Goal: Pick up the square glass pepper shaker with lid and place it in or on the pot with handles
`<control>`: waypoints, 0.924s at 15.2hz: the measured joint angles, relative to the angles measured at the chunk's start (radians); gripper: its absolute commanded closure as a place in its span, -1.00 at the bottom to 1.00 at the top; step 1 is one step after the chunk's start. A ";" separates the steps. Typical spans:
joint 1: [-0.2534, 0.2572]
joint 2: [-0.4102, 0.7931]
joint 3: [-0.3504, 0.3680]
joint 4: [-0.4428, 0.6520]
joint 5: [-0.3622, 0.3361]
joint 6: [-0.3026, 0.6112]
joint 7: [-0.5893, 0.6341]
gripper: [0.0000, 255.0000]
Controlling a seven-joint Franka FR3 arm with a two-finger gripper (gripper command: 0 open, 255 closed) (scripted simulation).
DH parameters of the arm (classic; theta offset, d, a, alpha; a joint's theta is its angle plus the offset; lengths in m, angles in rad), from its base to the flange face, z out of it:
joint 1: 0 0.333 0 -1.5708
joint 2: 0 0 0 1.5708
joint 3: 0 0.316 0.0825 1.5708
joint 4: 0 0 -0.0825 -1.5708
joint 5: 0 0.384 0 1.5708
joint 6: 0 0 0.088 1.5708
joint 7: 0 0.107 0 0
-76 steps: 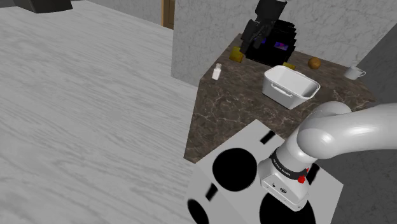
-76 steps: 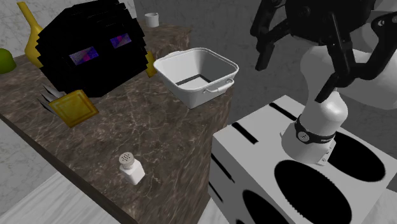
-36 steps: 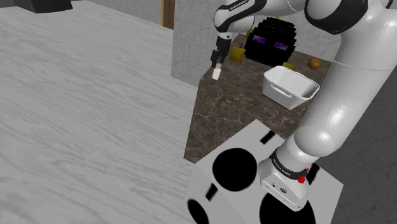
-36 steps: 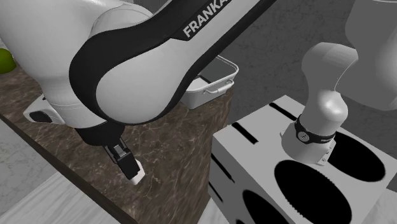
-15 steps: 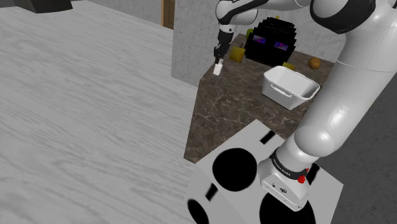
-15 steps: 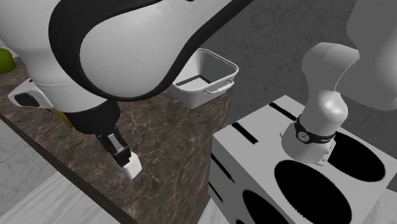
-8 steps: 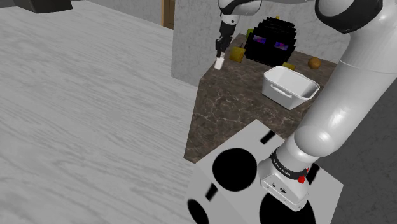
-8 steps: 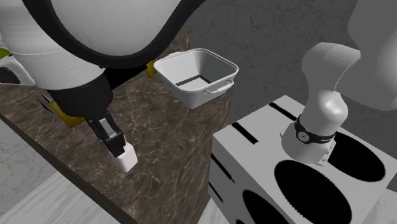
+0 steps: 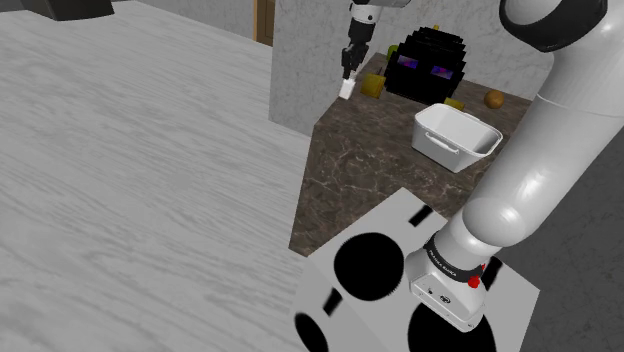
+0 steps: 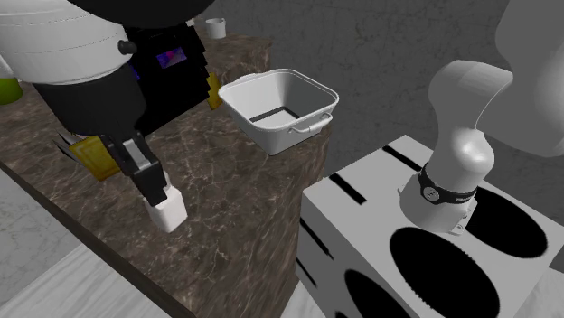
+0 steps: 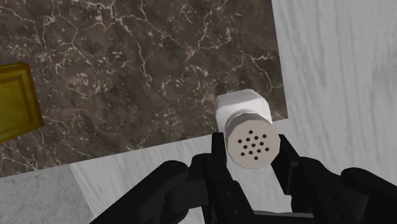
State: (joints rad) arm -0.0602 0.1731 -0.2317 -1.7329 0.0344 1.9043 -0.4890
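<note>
Pepper shaker [image 11: 247, 126] sits clasped between my two black fingers [image 11: 217, 153], which close on it just under its round, perforated lid, so my gripper [image 11: 251, 154] is narrowed to the width of its white square body. It hangs upright over the corner of the dark marble counter [image 11: 127, 70], right by the counter's edge where the pale floor begins. In the second exterior view the shaker [image 10: 168, 210] looks lifted clear of the counter [image 10: 235, 181], though I cannot make out the gap under its base for certain. The white square pot [image 10: 303, 95] with handles stands on the same counter, well apart from the shaker, near the counter's edge that faces my stand. A yellow block [image 11: 13, 102] lies flat on the counter, near the shaker but not touching it. In the shoulder view my gripper [image 9: 348, 72] points down at the counter's far corner with the shaker [image 9: 346, 90] below it.
</note>
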 measured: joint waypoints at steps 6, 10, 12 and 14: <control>0.000 -0.013 -0.001 0.063 -0.004 -0.076 0.002 1.00; 0.000 -0.016 -0.001 0.115 -0.005 -0.131 0.004 1.00; -0.001 -0.018 -0.002 0.141 -0.005 -0.158 0.003 1.00; -0.002 -0.014 -0.002 0.172 -0.004 -0.185 0.003 1.00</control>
State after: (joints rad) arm -0.0617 0.1589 -0.2338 -1.5611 0.0300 1.7189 -0.4861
